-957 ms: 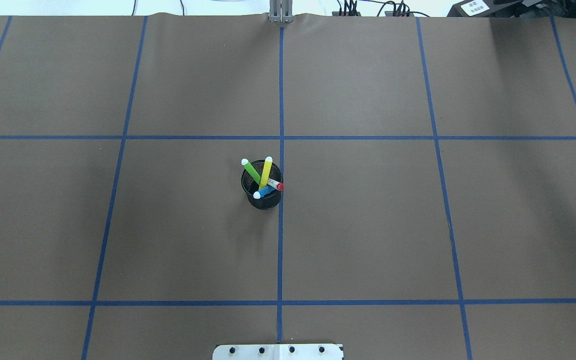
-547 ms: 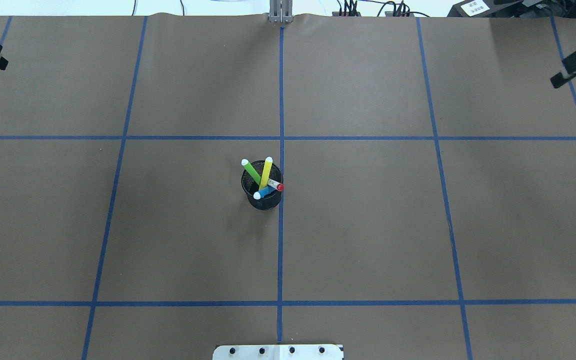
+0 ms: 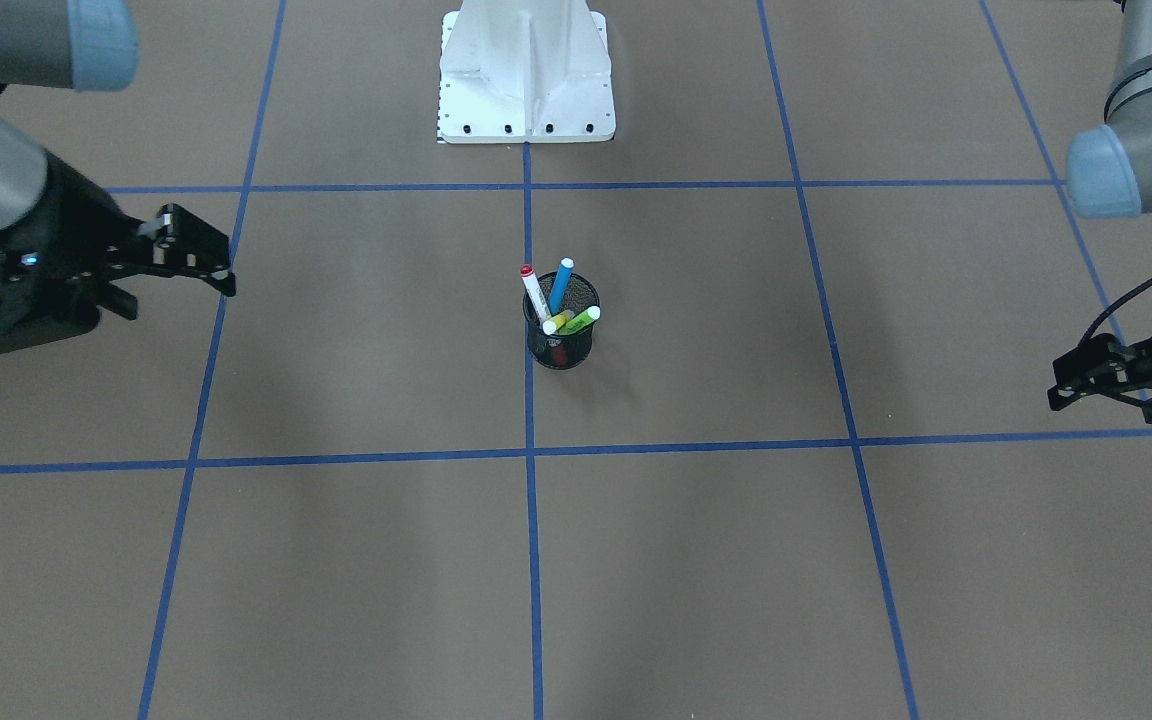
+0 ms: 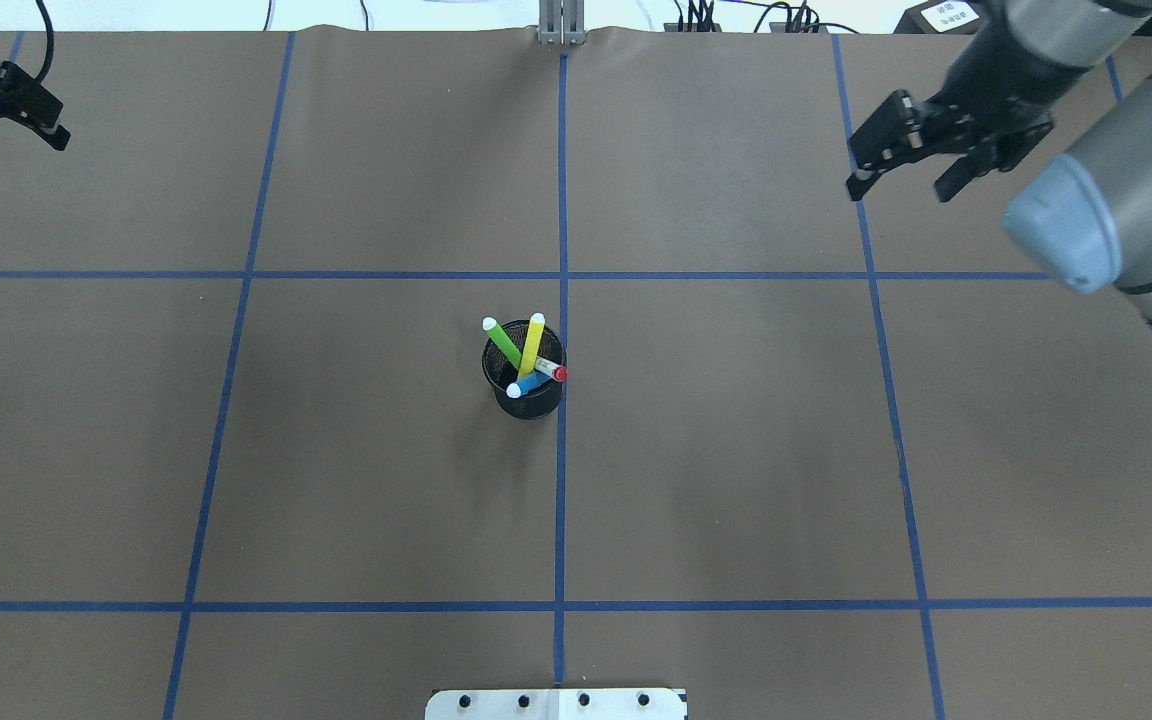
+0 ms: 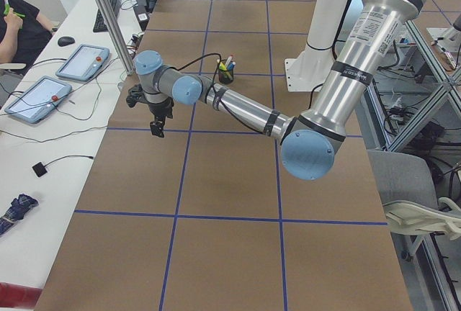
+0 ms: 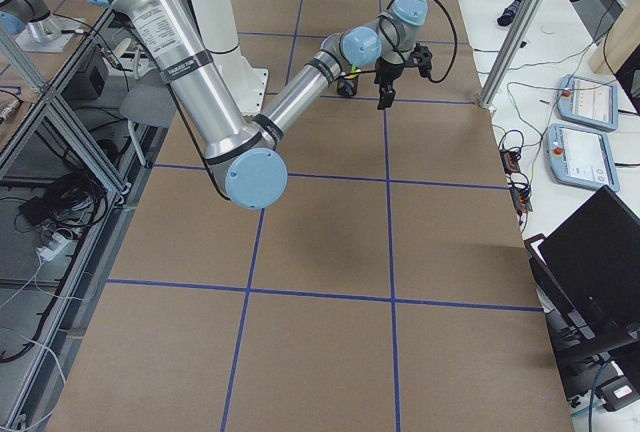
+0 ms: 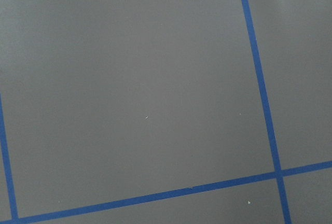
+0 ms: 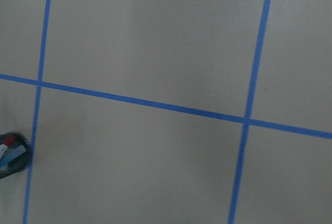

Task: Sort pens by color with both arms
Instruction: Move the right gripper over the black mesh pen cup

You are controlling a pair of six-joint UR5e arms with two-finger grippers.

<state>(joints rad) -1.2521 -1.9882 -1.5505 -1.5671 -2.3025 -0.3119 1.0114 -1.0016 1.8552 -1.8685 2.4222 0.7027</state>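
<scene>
Right gripper (image 4: pixel 898 185): fingers spread, nothing between them, hanging above the brown table cover (image 4: pixel 736 480) on the robot's right, far side. Left gripper (image 3: pixel 1058 386): fingers also apart, empty, above the far left corner area. Both well apart from the pens. All four pens stand tilted in the black mesh cup (image 4: pixel 531 402), which sits at mid-table, touching the left side of the centre blue tape line (image 4: pixel 561 520). Green pen (image 4: pixel 504 343) and yellow pen (image 4: pixel 532 345) lean away from the robot; blue pen (image 4: pixel 533 382) and red-capped white pen (image 4: pixel 551 371) lean towards it. Right wrist view catches the cup at its lower-left edge; left wrist view shows only cover and tape. White pedestal base (image 3: pixel 526 70) at the robot's side.
</scene>
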